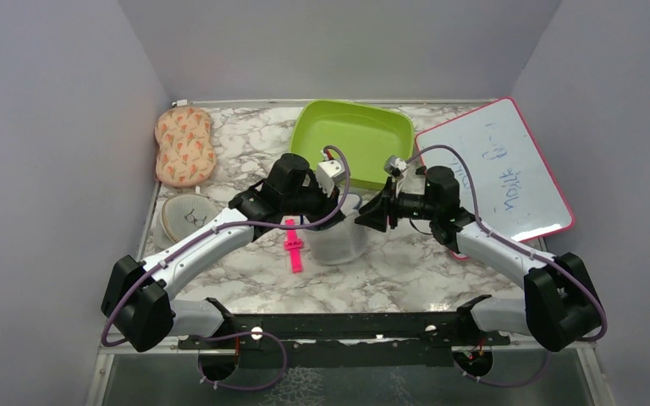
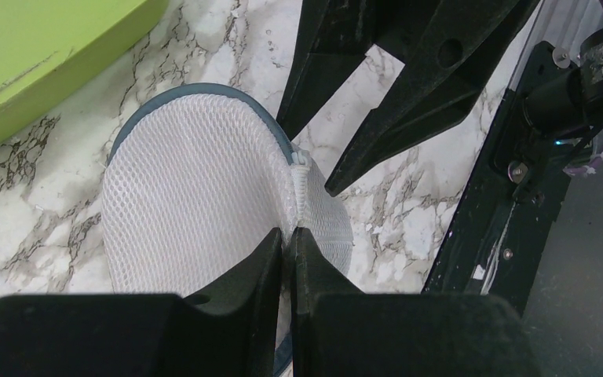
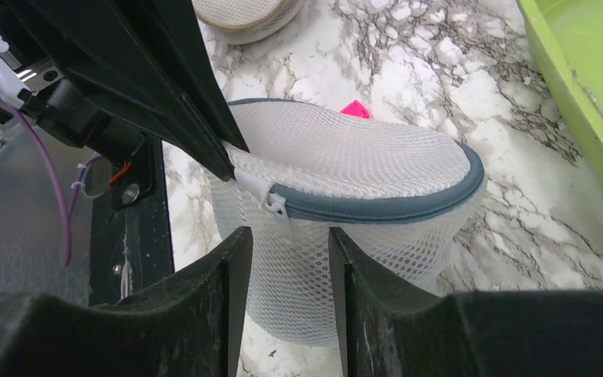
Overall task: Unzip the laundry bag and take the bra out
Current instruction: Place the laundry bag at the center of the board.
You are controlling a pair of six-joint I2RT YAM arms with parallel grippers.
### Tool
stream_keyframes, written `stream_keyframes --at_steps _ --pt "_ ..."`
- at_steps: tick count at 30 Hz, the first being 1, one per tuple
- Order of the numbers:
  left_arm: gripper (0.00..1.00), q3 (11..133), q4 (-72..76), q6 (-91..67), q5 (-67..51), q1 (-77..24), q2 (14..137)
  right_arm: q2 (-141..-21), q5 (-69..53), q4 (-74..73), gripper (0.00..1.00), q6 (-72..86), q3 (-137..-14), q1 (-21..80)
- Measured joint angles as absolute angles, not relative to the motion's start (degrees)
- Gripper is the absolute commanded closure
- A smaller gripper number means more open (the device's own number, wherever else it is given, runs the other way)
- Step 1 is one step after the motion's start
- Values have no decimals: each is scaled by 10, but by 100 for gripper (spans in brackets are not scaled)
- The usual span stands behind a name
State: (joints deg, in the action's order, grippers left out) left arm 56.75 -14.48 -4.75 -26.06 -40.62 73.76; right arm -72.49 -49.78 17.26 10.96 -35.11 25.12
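I see the laundry bag (image 3: 345,157), a round domed case of white mesh, sitting mid-table (image 1: 406,271), dome up; its grey-blue zip (image 3: 385,209) looks closed where visible, pull (image 3: 276,206) at one end

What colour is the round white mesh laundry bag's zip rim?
Blue-grey zip rim; best in right wrist view.

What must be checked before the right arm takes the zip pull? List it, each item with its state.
1. The left jaws shut on the bag beside the zip end: ok.
2. The right jaws open, gap facing the zip pull: ok.
3. The zip pull between the right jaws: not ok, it lies ahead of them.
4. The zip undone: not ok, shut along the rim shown.
5. The bra inside: cannot tell.
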Motion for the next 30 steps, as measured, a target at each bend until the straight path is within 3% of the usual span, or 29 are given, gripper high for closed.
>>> stream_keyframes --at_steps 18,30 --pt "100 563 -147 -48 -261 -406 738 -754 -520 216 85 152 -361 251" --pt "100 563 -147 -48 -260 -407 738 -763 -519 215 88 159 -362 251"
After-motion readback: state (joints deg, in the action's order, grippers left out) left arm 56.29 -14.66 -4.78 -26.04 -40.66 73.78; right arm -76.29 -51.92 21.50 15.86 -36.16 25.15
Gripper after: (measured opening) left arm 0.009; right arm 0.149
